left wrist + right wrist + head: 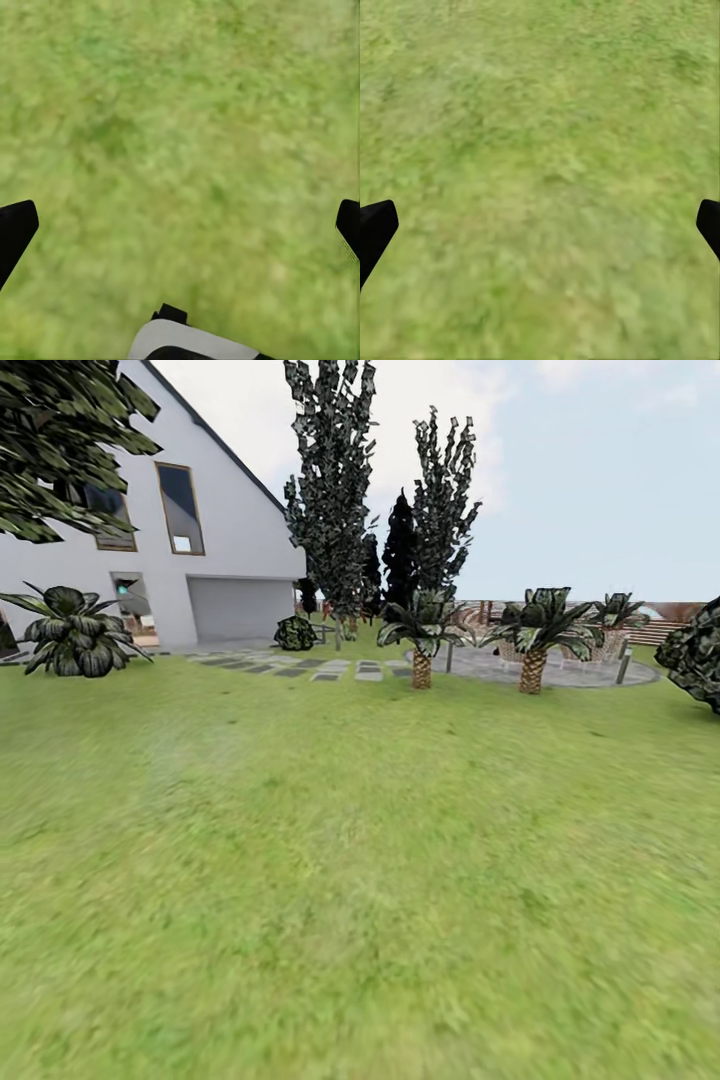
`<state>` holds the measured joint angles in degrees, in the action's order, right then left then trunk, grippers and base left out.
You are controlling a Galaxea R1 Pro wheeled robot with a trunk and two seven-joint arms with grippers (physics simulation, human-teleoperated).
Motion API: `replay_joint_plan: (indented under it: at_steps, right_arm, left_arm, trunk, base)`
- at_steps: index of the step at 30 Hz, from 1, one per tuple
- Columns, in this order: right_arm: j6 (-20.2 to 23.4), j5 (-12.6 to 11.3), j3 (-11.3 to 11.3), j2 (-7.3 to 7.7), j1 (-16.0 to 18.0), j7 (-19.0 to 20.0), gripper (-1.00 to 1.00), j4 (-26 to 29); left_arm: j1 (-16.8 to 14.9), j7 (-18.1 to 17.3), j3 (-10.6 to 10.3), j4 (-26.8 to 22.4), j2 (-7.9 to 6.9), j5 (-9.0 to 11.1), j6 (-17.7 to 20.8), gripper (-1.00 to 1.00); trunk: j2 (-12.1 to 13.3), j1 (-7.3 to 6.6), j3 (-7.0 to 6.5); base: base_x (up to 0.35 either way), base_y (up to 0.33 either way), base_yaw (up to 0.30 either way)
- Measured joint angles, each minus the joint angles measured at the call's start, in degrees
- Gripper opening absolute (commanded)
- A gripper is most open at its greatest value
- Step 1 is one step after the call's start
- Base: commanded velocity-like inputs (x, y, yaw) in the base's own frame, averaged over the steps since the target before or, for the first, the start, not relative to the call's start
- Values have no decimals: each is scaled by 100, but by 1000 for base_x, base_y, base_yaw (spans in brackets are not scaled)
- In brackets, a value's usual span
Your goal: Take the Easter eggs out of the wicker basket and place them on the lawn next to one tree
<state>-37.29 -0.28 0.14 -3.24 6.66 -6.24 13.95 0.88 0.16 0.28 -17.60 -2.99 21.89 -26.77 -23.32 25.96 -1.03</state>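
The Easter eggs and the wicker basket are out of view. The lawn (360, 880) spreads wide in front of me in the head view. Two tall trees (332, 490) with dark green jagged leaves stand far off by the house. In the left wrist view my left gripper (180, 225) hangs open over bare grass (180, 127), its black fingertips (15, 229) far apart with nothing between them. Likewise, the right wrist view has my right gripper (540, 229) open above grass (540, 135), black fingertips (373, 229) at both edges.
A white house (200, 560) with a garage door stands at the back left, with stepping stones (300, 665) before it. Two small palms (425, 635) border a grey paved circle (560, 668). A leafy bush (72, 630) sits at the left, another bush (700, 650) at the right edge.
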Motion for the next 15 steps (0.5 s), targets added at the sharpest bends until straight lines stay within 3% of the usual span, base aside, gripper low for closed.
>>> replay_joint_plan:
  at_steps: [15]
  right_arm:
    - [-1, 27, 39, -7, 0, 15, 100, -1]
  left_arm:
    - [-1, 5, 7, 1, 5, 17, -11, 100]
  trunk:
    - [42, -23, -38]
  base:
    - [315, 0, -23]
